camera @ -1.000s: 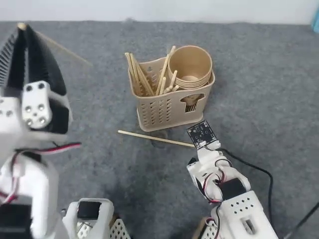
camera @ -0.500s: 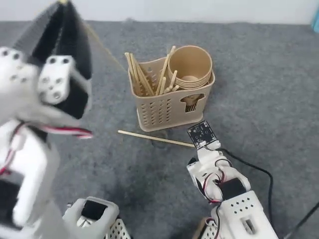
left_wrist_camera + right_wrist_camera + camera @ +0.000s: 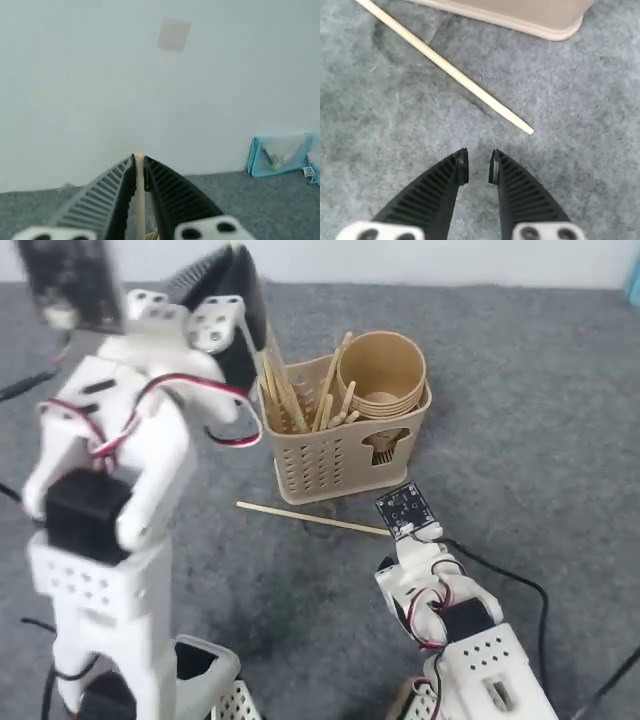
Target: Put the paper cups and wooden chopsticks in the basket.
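The chopstick (image 3: 139, 200) clamped in the left hand (image 3: 139, 161) runs out of view, its lower end unseen.

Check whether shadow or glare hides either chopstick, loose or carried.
High view: even light, soft shadow by the basket; the loose chopstick stands out on the carpet. Right wrist view: no glare near the right gripper. Left wrist view: the carried chopstick shows pale in the dark left gripper, bright wall behind.
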Tool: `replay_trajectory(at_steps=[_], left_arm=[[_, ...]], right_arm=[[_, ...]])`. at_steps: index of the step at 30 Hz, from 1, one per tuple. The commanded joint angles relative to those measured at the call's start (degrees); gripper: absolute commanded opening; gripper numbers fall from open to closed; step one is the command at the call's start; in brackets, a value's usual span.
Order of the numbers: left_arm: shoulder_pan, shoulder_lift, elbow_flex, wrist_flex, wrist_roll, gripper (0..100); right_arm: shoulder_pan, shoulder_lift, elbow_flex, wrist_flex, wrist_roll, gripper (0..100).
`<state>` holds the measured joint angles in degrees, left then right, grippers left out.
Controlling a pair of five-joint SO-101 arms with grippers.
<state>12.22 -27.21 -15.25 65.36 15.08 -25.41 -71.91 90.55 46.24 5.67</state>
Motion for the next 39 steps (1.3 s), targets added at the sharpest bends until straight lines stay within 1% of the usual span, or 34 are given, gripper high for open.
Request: replay_trajectory(at_steps=[1,4,7,9,13,15,20,23,27,30,33,36,39], left_arm=[[0.0,0.1,4.8,-4.5,0.6,1],[-0.1,0.1,9.1,-8.0,0.5,1],[-0.1,0.1,10.4,-7.7,0.5,3],[-0.1,0.0,10.2,-6.0,0.5,8],[-0.9,-0.4,10.1,-2.4,0.7,23],[-2.0,-2.2,10.2,-1.9,0.8,25],[-5.9,-10.1,10.5,-1.2,0.8,25],[-10.3,-14.9,10.5,2.4,0.9,25],[-16.7,-16.4,13.3,9.2,1.5,25],[-21.7,-16.4,19.8,13.0,6.2,22],[-25.2,-16.4,29.1,13.8,9.9,16],[-25.9,-16.4,38.5,13.0,11.3,13],[-25.8,-16.3,47.0,9.8,12.0,12]], right_arm=[[-0.3,-0.4,-0.6,-1.4,1.0,8.0],[-0.3,-0.4,-0.6,-1.4,1.0,8.0],[-0.3,-0.4,-0.6,-1.4,1.0,8.0],[-0.3,-0.4,-0.6,-1.4,1.0,8.0],[-0.2,-0.4,-0.6,-1.4,1.0,8.0],[-0.2,-0.4,-0.6,-1.4,1.0,8.0],[-0.2,-0.4,-0.6,-1.4,1.0,8.0],[-0.2,-0.4,-0.6,-1.4,1.0,8.0],[-0.2,-0.4,-0.6,-1.4,1.0,8.0],[-0.2,-0.4,-0.6,-1.4,1.0,8.0],[-0.2,-0.4,-0.5,-1.4,1.0,8.0],[-0.2,-0.4,-0.5,-1.4,0.9,8.0],[-0.2,-0.4,-0.5,-1.4,0.9,8.0]])
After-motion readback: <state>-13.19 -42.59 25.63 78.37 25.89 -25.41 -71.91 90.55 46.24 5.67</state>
